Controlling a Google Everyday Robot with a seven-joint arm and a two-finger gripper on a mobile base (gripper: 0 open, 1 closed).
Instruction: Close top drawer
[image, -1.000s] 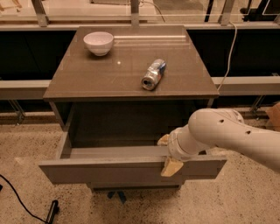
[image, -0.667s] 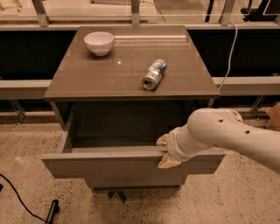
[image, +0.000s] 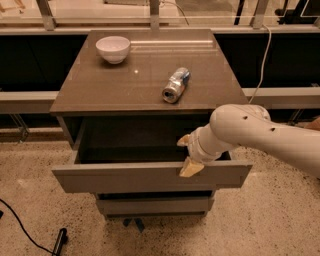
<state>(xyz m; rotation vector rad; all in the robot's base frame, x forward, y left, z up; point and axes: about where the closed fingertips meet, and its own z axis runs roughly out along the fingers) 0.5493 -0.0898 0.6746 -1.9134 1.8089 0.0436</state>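
Half-way stage. Compared with one second ago: front panel of wide grey-brown handle-less top drawer (image: 125, 177) nearer to brown-topped cabinet (image: 140, 85), deep box less exposed. Judged as closing under way, not complete. Still projecting from uppermost cabinet slot, above a shallower front. Long axis left-right, parallel to cabinet front; flat panel facing camera, open box facing up. White-armed two-finger gripper (image: 188, 155) at panel top edge, right of centre; cream fingers (image: 191, 168) apart, one before panel, one behind.

A smooth, rounded white arm (image: 250, 132) with small dark holes ends in a tan-tipped pincer (image: 187, 155) at the front rim of the top drawer (image: 125, 176).
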